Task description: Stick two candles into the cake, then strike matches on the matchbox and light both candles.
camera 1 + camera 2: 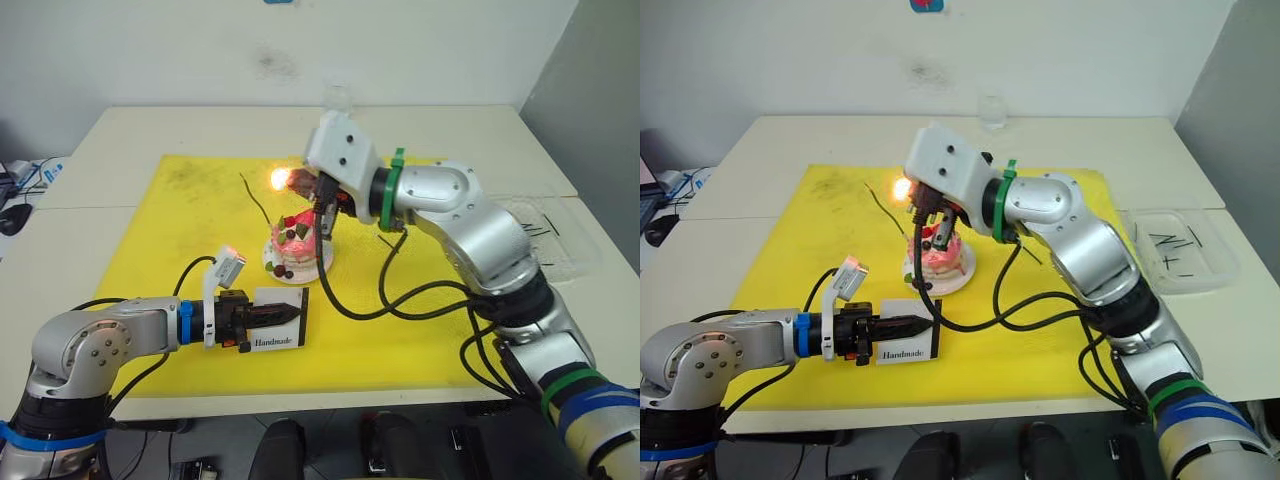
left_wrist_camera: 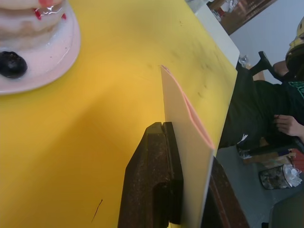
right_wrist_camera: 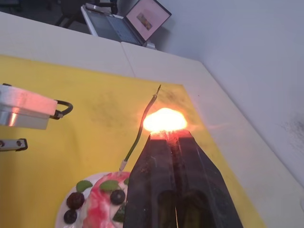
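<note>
Two grippers over yellow mat (image 1: 180,300) — left gripper (image 1: 290,315) clamped on matchbox (image 1: 280,322) near cake (image 1: 297,245), left wrist: fingers (image 2: 156,180) pinching matchbox upright, right wrist: right gripper (image 3: 170,138) closed on flaming match (image 3: 165,121) — beside green candle (image 3: 140,135) in cake.

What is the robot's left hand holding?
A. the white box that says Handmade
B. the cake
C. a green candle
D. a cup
A: the left hand is clamped on the white matchbox printed "Handmade", standing on edge on the yellow mat, while the cake sits apart on its plate.
</note>
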`<act>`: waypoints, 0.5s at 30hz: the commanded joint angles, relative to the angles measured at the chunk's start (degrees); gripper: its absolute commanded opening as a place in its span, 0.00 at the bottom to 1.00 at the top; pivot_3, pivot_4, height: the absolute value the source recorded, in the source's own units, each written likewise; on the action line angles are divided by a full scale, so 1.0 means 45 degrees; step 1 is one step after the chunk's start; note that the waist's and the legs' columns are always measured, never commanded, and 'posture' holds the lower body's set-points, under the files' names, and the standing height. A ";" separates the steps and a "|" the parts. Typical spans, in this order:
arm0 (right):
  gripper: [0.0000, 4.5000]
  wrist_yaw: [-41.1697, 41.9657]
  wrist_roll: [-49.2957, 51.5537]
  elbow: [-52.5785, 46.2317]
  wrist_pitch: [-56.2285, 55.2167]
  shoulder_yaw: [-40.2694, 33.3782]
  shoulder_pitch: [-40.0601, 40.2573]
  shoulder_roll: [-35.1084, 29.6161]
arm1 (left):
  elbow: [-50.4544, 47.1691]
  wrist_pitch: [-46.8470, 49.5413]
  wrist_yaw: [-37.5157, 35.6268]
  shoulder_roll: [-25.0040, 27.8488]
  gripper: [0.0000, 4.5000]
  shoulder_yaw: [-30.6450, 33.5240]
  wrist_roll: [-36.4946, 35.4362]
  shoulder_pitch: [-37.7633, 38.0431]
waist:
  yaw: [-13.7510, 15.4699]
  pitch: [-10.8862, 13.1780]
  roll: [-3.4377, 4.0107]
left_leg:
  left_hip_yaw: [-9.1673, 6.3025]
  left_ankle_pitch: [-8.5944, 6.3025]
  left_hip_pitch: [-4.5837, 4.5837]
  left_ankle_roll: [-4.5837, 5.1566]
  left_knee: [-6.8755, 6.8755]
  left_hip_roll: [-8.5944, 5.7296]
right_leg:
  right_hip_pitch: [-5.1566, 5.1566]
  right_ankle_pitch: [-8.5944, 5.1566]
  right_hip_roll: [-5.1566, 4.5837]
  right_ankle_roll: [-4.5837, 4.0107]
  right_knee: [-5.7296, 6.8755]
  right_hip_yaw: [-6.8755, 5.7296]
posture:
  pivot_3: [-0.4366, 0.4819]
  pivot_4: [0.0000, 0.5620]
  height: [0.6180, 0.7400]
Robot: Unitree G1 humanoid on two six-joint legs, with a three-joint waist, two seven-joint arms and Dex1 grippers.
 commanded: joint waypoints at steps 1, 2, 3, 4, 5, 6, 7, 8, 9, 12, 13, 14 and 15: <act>0.01 -0.0152 -0.0624 0.0790 -0.1250 0.0182 -0.0475 0.0522 | -0.0335 -0.0238 -0.0102 0.0019 0.00 0.0073 -0.0021 -0.0015 | 0.0001 0.0000 0.0000 | -0.0002 0.0000 0.0000 0.0000 0.0000 0.0001 | 0.0000 0.0000 0.0000 0.0000 0.0000 -0.0002 | 0.48 0.27 1.00; 0.01 -0.0150 -0.0749 0.1061 -0.1477 0.0216 -0.0530 0.0709 | -0.0336 -0.0253 -0.0096 0.0007 0.00 0.0063 -0.0011 -0.0016 | 0.0003 0.0000 0.0000 | -0.0004 0.0000 0.0000 0.0000 -0.0001 0.0002 | 0.0000 0.0000 0.0001 0.0000 0.0001 -0.0003 | 0.48 0.27 1.00; 0.01 -0.0151 -0.0898 0.1362 -0.1765 0.0280 -0.0597 0.0880 | -0.0330 -0.0282 -0.0099 -0.0004 0.00 0.0044 0.0011 -0.0012 | 0.0002 0.0000 0.0000 | -0.0005 0.0000 -0.0001 0.0000 -0.0002 0.0003 | 0.0000 0.0000 0.0001 0.0000 0.0001 -0.0004 | 0.48 0.27 1.00; 0.01 -0.0151 -0.1045 0.1648 -0.2026 0.0324 -0.0661 0.1037 | -0.0320 -0.0307 -0.0101 -0.0008 0.00 0.0030 0.0028 -0.0009 | 0.0002 0.0000 0.0000 | -0.0003 0.0000 -0.0002 0.0000 -0.0001 0.0003 | 0.0000 0.0000 0.0001 -0.0001 0.0001 -0.0002 | 0.48 0.27 1.00; 0.01 -0.0136 -0.1168 0.1921 -0.2252 0.0349 -0.0696 0.1167 | -0.0316 -0.0335 -0.0095 -0.0015 0.00 0.0018 0.0037 -0.0006 | 0.0002 0.0000 0.0000 | -0.0002 0.0000 -0.0002 0.0000 -0.0001 0.0002 | -0.0001 0.0001 0.0000 -0.0002 0.0002 -0.0001 | 0.48 0.27 1.00; 0.01 -0.0138 -0.1278 0.2178 -0.2468 0.0360 -0.0727 0.1278 | -0.0312 -0.0367 -0.0083 -0.0022 0.00 0.0006 0.0047 -0.0003 | -0.0001 0.0000 0.0000 | -0.0002 0.0000 -0.0002 0.0000 0.0001 0.0003 | -0.0001 0.0001 0.0000 -0.0002 0.0004 -0.0001 | 0.48 0.27 1.00; 0.01 -0.0106 -0.1364 0.2365 -0.2639 0.0354 -0.0740 0.1356 | -0.0311 -0.0389 -0.0072 -0.0025 0.00 0.0000 0.0049 0.0001 | 0.0001 0.0000 0.0000 | -0.0003 0.0000 -0.0001 0.0000 0.0001 0.0003 | -0.0001 0.0001 0.0000 -0.0002 0.0004 -0.0001 | 0.48 0.27 1.00; 0.01 -0.0077 -0.1437 0.2519 -0.2780 0.0335 -0.0746 0.1433 | -0.0313 -0.0411 -0.0066 -0.0025 0.00 -0.0004 0.0056 0.0008 | 0.0001 0.0000 0.0000 | -0.0005 0.0000 -0.0001 0.0000 0.0000 0.0003 | -0.0001 0.0001 0.0000 -0.0002 0.0005 -0.0002 | 0.48 0.27 1.00; 0.01 -0.0041 -0.1507 0.2629 -0.2908 0.0318 -0.0740 0.1486 | -0.0319 -0.0427 -0.0055 -0.0032 0.00 -0.0008 0.0063 0.0018 | 0.0001 0.0000 0.0000 | -0.0007 0.0000 0.0000 0.0000 0.0000 0.0003 | 0.0000 0.0001 0.0000 -0.0002 0.0006 -0.0004 | 0.48 0.27 1.00; 0.01 0.0073 -0.1651 0.2896 -0.3201 0.0276 -0.0738 0.1609 | -0.0321 -0.0447 -0.0048 -0.0039 0.00 -0.0010 0.0078 0.0030 | 0.0002 0.0000 0.0000 | -0.0006 0.0000 -0.0001 0.0000 0.0001 0.0004 | 0.0000 0.0001 -0.0001 -0.0002 0.0007 -0.0003 | 0.48 0.27 1.00; 0.01 0.0102 -0.1688 0.2989 -0.3282 0.0271 -0.0747 0.1646 | -0.0315 -0.0456 -0.0053 -0.0038 0.00 -0.0011 0.0088 0.0027 | 0.0003 0.0000 0.0000 | -0.0005 0.0000 -0.0001 0.0000 0.0001 0.0004 | 0.0000 0.0001 -0.0002 -0.0003 0.0007 -0.0001 | 0.48 0.27 1.00; 0.01 0.0132 -0.1733 0.3068 -0.3356 0.0266 -0.0754 0.1678 | -0.0309 -0.0464 -0.0058 -0.0038 0.00 -0.0012 0.0098 0.0025 | 0.0002 0.0000 0.0000 | -0.0005 0.0000 -0.0001 0.0000 0.0001 0.0004 | 0.0000 0.0001 -0.0002 -0.0002 0.0008 -0.0002 | 0.48 0.27 1.00; 0.01 0.0157 -0.1774 0.3123 -0.3425 0.0251 -0.0748 0.1704 | -0.0311 -0.0476 -0.0058 -0.0049 0.00 -0.0021 0.0107 0.0023 | 0.0002 0.0000 0.0000 | -0.0006 0.0000 0.0000 0.0000 0.0001 0.0005 | 0.0000 0.0001 -0.0002 -0.0002 0.0007 -0.0002 | 0.48 0.27 1.00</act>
